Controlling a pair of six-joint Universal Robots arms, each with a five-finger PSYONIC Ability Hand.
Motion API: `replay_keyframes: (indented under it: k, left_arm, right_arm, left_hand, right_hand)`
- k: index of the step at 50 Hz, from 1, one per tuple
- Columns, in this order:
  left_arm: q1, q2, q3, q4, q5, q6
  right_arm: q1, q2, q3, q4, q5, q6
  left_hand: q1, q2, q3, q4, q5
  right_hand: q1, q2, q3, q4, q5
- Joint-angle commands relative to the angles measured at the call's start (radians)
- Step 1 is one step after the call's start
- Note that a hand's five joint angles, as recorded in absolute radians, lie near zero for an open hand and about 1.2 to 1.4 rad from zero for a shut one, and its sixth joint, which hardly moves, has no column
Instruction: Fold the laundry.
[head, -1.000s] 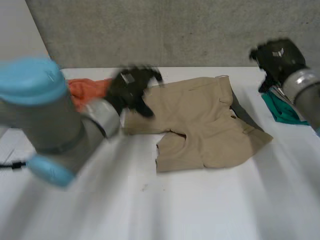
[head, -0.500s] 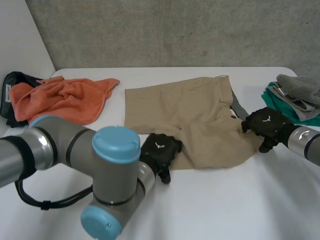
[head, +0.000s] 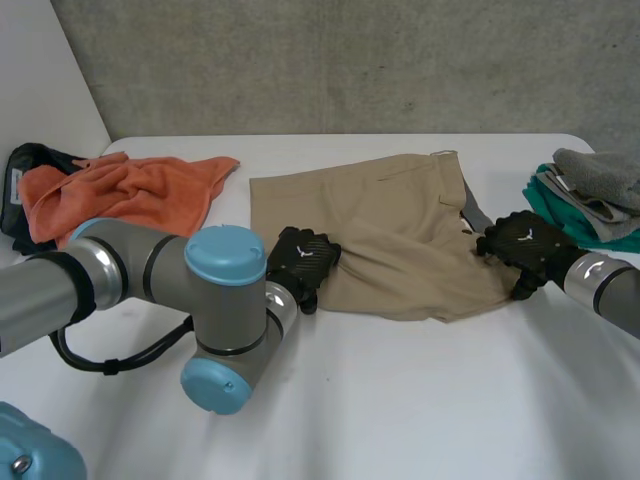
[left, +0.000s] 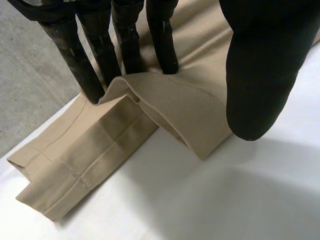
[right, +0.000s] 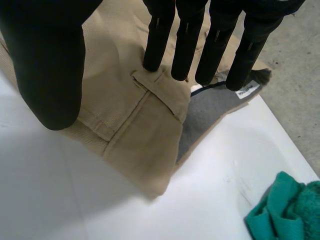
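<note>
Tan shorts (head: 400, 230) lie flat in the middle of the white table (head: 420, 400), waistband toward the right. My left hand (head: 300, 262) is at the near leg hem. In the left wrist view its straight fingers (left: 125, 40) press on the shorts (left: 175, 110) and the thumb (left: 260, 75) closes on the raised fold between them. At the waistband end is my right hand (head: 525, 245). Its fingers (right: 185, 35) lie on the shorts (right: 125, 120) beside a belt loop, with the thumb (right: 45, 65) against the near edge. Grey lining (right: 205, 112) shows there.
An orange towel (head: 130, 195) lies crumpled at the back left, against a black item (head: 20, 165) at the table's edge. A stack of folded teal and grey clothes (head: 590, 195) sits at the right edge, close to my right hand; its teal cloth (right: 285, 210) shows beside the waistband.
Both hands came down from above onto the shorts. The near leg and the waistband corner have since been drawn up and inward, bunching the cloth.
</note>
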Motion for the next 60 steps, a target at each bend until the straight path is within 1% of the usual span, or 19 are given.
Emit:
replay_keyframes:
  k: [1, 8, 12, 13, 16, 25, 29, 35, 36, 37, 39, 40, 43, 49, 54, 55, 58, 59, 60]
  left_arm:
    - [0.004, -0.032, 0.03, 0.004, 0.015, 0.003]
    - [0.01, -0.062, 0.056, 0.004, 0.059, 0.003]
    - [0.016, -0.072, 0.074, 0.004, 0.061, 0.002]
    - [0.019, -0.069, 0.076, 0.005, 0.061, 0.003]
    - [0.023, -0.055, 0.078, 0.008, 0.056, 0.003]
    - [0.03, 0.08, 0.045, 0.027, 0.044, -0.009]
    - [0.03, 0.108, 0.027, 0.013, 0.04, -0.014]
    - [0.031, 0.192, -0.021, -0.022, 0.041, -0.077]
    - [0.03, 0.203, -0.025, -0.027, 0.041, -0.092]
    - [0.03, 0.209, -0.027, -0.028, 0.041, -0.1]
    - [0.03, 0.231, -0.036, -0.038, 0.044, -0.13]
    - [0.03, 0.243, -0.042, -0.048, 0.044, -0.144]
    - [0.031, 0.264, -0.054, -0.073, 0.044, -0.158]
    - [0.028, 0.37, -0.103, -0.192, 0.044, -0.166]
    - [0.028, 0.484, -0.171, -0.315, 0.046, -0.159]
    - [0.027, 0.522, -0.2, -0.368, 0.046, -0.158]
    - [0.023, 0.585, -0.26, -0.462, 0.047, -0.15]
    - [0.02, 0.621, -0.296, -0.534, 0.05, -0.149]
    - [0.019, 0.643, -0.324, -0.574, 0.053, -0.149]
  right_arm:
    - [-0.009, -0.045, 0.004, 0.012, 0.023, 0.004]
    - [-0.01, -0.064, 0.011, 0.018, 0.031, 0.003]
    - [-0.009, -0.056, 0.015, 0.02, 0.032, 0.001]
    - [-0.009, -0.053, 0.016, 0.02, 0.032, 0.001]
    - [-0.009, -0.051, 0.021, 0.02, 0.031, 0.001]
    - [-0.004, -0.053, 0.025, 0.021, 0.029, 0.007]
    - [-0.004, -0.051, 0.024, 0.021, 0.025, 0.007]
    - [-0.004, -0.01, 0.019, 0.021, 0.022, -0.002]
    - [-0.003, -0.005, 0.018, 0.021, 0.022, -0.001]
    - [-0.001, 0.005, 0.013, 0.015, 0.02, 0.004]
    - [0.002, 0.013, 0.007, 0.009, 0.019, 0.01]
    - [0.003, 0.019, -0.001, 0.005, 0.019, 0.015]
    - [0.003, 0.021, -0.013, -0.002, 0.025, 0.029]
    - [-0.003, -0.014, 0.018, 0.015, 0.036, 0.065]
    - [-0.01, -0.164, 0.099, 0.127, 0.042, 0.038]
    - [-0.01, -0.229, 0.122, 0.196, 0.045, 0.02]
    - [-0.014, -0.316, 0.156, 0.319, 0.045, -0.011]
    - [-0.024, -0.371, 0.181, 0.409, 0.046, -0.04]
    - [-0.033, -0.399, 0.198, 0.452, 0.048, -0.059]
  left_hand:
    - [0.102, 0.104, 0.096, 0.089, 0.089]
    - [0.269, 0.271, 0.263, 0.256, 0.256]
    - [0.542, 0.543, 0.536, 0.528, 0.529]
    - [0.714, 0.716, 0.708, 0.7, 0.701]
    - [0.894, 0.896, 0.888, 0.881, 0.881]
    - [0.895, 0.896, 0.889, 0.881, 0.882]
    - [0.895, 0.896, 0.889, 0.881, 0.882]
    - [0.895, 0.896, 0.889, 0.881, 0.882]
    - [0.895, 0.896, 0.889, 0.881, 0.882]
    - [0.895, 0.896, 0.889, 0.881, 0.882]
    - [0.895, 0.896, 0.889, 0.881, 0.882]
    - [0.895, 0.896, 0.889, 0.881, 0.882]
    - [0.895, 0.896, 0.889, 0.881, 0.882]
    - [0.895, 0.896, 0.889, 0.881, 0.882]
    - [0.895, 0.896, 0.889, 0.881, 0.882]
    - [0.895, 0.896, 0.889, 0.881, 0.882]
    - [0.895, 0.896, 0.889, 0.881, 0.882]
    - [0.895, 0.896, 0.889, 0.881, 0.882]
    - [0.895, 0.896, 0.889, 0.881, 0.882]
  right_hand:
    - [0.023, 0.037, 0.045, 0.042, 0.07]
    - [0.02, 0.034, 0.042, 0.039, 0.067]
    - [0.026, 0.04, 0.048, 0.045, 0.073]
    - [0.026, 0.04, 0.048, 0.045, 0.073]
    - [0.029, 0.043, 0.051, 0.048, 0.076]
    - [0.023, 0.037, 0.045, 0.042, 0.07]
    - [0.026, 0.04, 0.048, 0.045, 0.073]
    - [0.055, 0.069, 0.077, 0.074, 0.102]
    - [0.087, 0.101, 0.109, 0.106, 0.135]
    - [0.259, 0.273, 0.281, 0.278, 0.306]
    - [0.485, 0.499, 0.507, 0.505, 0.533]
    - [0.831, 0.845, 0.853, 0.851, 0.879]
    - [0.835, 0.849, 0.857, 0.854, 0.882]
    - [0.835, 0.849, 0.857, 0.854, 0.882]
    - [0.835, 0.849, 0.857, 0.854, 0.882]
    - [0.835, 0.849, 0.857, 0.854, 0.882]
    - [0.835, 0.849, 0.857, 0.854, 0.882]
    - [0.835, 0.849, 0.857, 0.854, 0.882]
    - [0.835, 0.849, 0.857, 0.854, 0.882]
